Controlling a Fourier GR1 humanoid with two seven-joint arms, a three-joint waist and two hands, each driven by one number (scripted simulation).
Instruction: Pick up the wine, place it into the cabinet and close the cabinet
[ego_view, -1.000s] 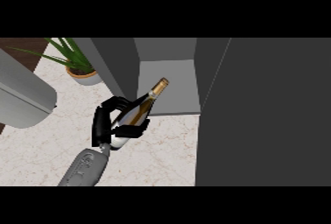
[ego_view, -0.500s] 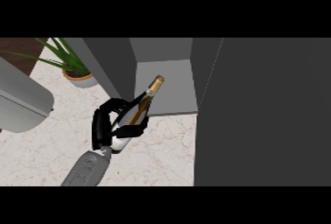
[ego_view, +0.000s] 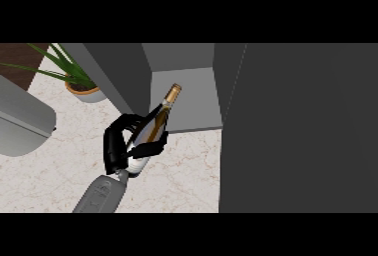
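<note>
Dark grey cabinet door (ego_view: 303, 130) fills the right side of the view, standing open beside the opening; cabinet (ego_view: 118, 70) at top centre, its light grey inner floor bare to the front lip; pale marbled tabletop (ego_view: 52, 180) across the lower left; large rounded grey shape (ego_view: 22, 120) at the left edge, cannot tell what it is; potted plant (ego_view: 81, 87) in the upper left, just beside the cabinet's left wall; one grey forearm (ego_view: 100, 195) coming up from the lower edge; left hand (ego_view: 118, 145) black, curled round the lower body of the wine (ego_view: 164, 107), fingers (ego_view: 151, 147) wrapped across the front of the glass, palm on its left side; bottle tilted, base low near the wrist above the tabletop, neck and gold cap pointing up and right, cap end showing over the cabinet floor just past the front lip; the bottle's upper half is clear of the fingers.
</note>
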